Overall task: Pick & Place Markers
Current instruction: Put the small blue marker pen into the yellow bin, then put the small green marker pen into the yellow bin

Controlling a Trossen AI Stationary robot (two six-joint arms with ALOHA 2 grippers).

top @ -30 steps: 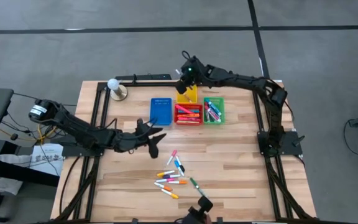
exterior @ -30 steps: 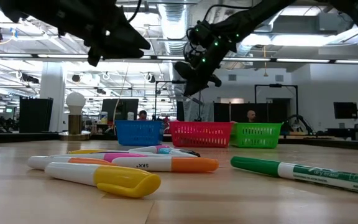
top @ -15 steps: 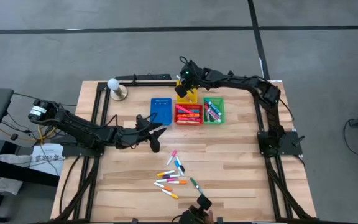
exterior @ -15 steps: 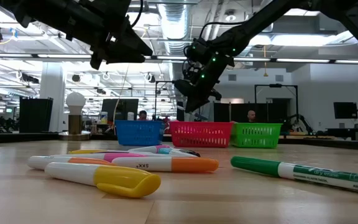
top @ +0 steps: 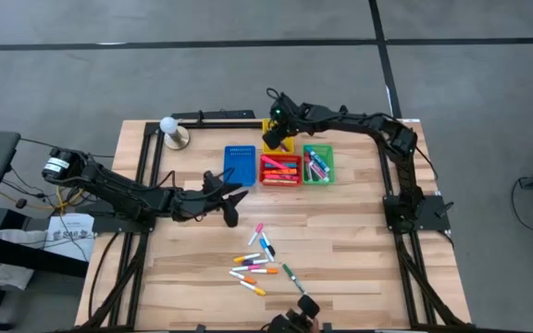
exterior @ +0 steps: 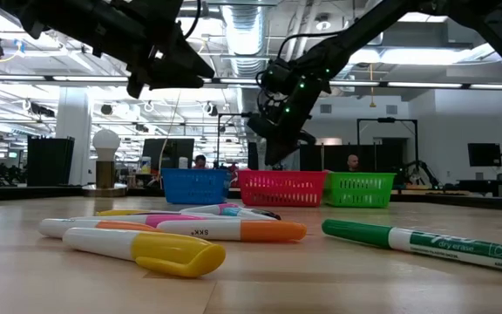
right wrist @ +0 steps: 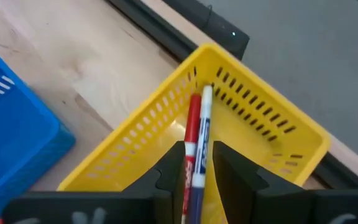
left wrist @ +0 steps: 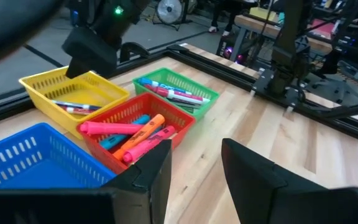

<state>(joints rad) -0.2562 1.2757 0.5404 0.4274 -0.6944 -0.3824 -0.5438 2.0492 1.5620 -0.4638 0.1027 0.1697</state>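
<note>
Over the wooden table, the right gripper hangs above the yellow bin, fingers parted slightly and empty, a red-and-white marker lying in the bin below them: the release step, by the look of it. Next comes a clean lift clear of the bin wall. The left gripper waits, spread and empty, near the blue bin. Loose markers remain on the table's near side, well apart from the red bin and green bin.

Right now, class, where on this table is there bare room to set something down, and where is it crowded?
Bare wood lies right of the loose markers, toward the right arm's base, and beside the green bin. Another patch lies between the lamp and the blue bin. Crowded: the marker cluster, the bin row, and under the left arm.
</note>
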